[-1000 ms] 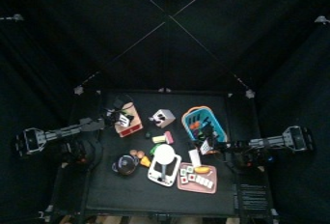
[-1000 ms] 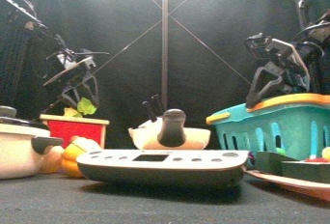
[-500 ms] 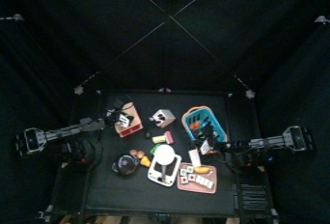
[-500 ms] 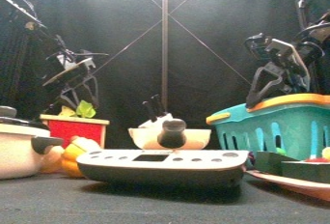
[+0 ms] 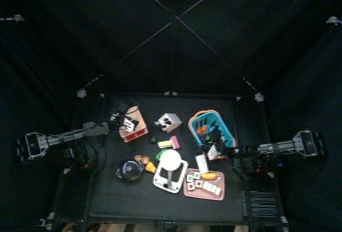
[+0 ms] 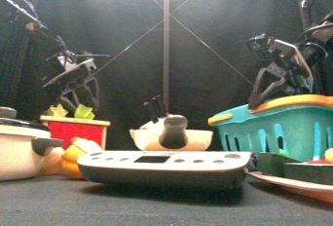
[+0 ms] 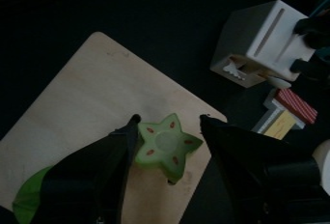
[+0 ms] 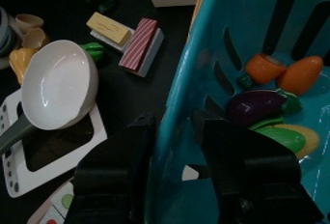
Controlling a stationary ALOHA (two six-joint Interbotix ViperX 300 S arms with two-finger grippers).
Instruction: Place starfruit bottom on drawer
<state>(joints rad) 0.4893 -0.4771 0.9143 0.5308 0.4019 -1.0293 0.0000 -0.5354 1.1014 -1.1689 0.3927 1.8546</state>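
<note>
Left tool (image 7: pixel 165 184), spread wide, hangs over the small light-green starfruit bottom (image 7: pixel 167 145) on the salmon-pink square drawer (image 7: pixel 91 102) (near its edge); right tool is open at the teal basket's edge.

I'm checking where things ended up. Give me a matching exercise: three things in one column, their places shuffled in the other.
Things:
1. starfruit bottom
2. purple eggplant
3. white pan

Places:
A. inside the teal basket
B. outside the basket, off to its side
C. on the flat top of the drawer

Pairs: 1-C, 2-A, 3-B
</note>
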